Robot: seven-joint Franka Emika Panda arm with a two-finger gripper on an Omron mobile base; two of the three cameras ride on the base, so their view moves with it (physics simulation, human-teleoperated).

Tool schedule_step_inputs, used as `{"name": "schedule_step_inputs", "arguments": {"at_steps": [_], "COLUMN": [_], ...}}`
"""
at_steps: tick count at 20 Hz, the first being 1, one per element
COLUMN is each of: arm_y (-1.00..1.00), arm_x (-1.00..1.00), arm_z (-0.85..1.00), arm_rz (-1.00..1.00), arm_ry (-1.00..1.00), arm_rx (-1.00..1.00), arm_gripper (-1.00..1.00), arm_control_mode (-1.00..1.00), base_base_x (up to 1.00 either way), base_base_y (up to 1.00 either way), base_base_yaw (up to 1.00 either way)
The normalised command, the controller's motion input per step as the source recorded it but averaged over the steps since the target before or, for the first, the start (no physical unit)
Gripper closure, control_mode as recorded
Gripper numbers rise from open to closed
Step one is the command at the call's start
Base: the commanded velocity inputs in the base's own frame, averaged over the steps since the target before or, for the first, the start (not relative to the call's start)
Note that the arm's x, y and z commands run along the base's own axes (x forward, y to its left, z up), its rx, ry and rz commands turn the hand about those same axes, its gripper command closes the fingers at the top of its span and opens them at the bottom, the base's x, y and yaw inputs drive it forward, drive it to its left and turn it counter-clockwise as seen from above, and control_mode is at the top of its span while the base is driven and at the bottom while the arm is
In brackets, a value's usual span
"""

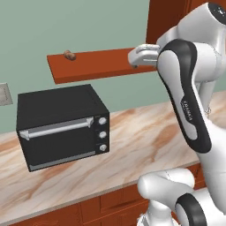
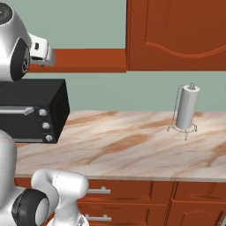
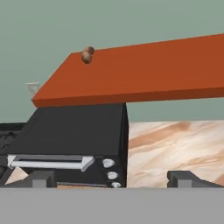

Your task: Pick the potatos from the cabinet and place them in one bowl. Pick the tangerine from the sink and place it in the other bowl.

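The end effector (image 3: 112, 178) is released, its two dark fingertips (image 3: 40, 178) standing wide apart at the bottom of the hand view with nothing between them. In the left base view the white hand (image 1: 143, 55) reaches level toward the shelf (image 1: 101, 64), its tip at the shelf's right stretch, close by the cabinet (image 1: 170, 17). The potatoes (image 1: 69, 54) lie on top of the shelf near its left end, well apart from the hand and to its left; in the hand view they (image 3: 87, 54) show as small brown lumps at the far left corner of the board (image 3: 140, 65), up and left of the fingertips, and they seem to sit close together, though how many there are I cannot tell. The shelf is a flat reddish-brown board that runs out from the wall cabinet (image 2: 176, 35), whose panelled door is closed in the right base view. Under the shelf's left part a black toaster oven (image 1: 59, 126) stands on the marble tabletop (image 1: 141, 141), door shut, three pale knobs down its right side; the potatoes are above it and a little toward its back. Further right on the tabletop (image 2: 132, 150) a paper towel roll (image 2: 187, 108) stands upright in a wire holder, well apart from the oven (image 2: 33, 110). Below the tabletop edge run wooden drawer fronts (image 2: 132, 192) with metal handles
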Motion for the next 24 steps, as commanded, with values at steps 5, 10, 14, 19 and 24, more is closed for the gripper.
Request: {"name": "schedule_step_inputs", "arguments": {"at_steps": [5, 10, 14, 19, 24], "arm_y": [0.06, 0.16, 0.21, 0.33, 0.46], "arm_x": [0.52, 0.37, 0.32, 0.36, 0.56], "arm_z": [0.03, 0.06, 0.12, 0.12, -0.02], "arm_rz": [0.0, 0.0, 0.0, 0.0, 0.0], "arm_ry": [0.01, 0.14, 0.2, 0.16, 0.02], "arm_rx": [0.0, 0.0, -0.03, -0.09, -0.11], "arm_gripper": [-1.0, -1.0, -1.0, -1.0, -1.0], "arm_control_mode": [-1.0, -1.0, -1.0, -1.0, -1.0], "base_base_x": [0.0, 0.0, 0.0, 0.0, 0.0], "base_base_y": [0.0, 0.0, 0.0, 0.0, 0.0], "base_base_yaw": [0.0, 0.0, 0.0, 0.0, 0.0]}}
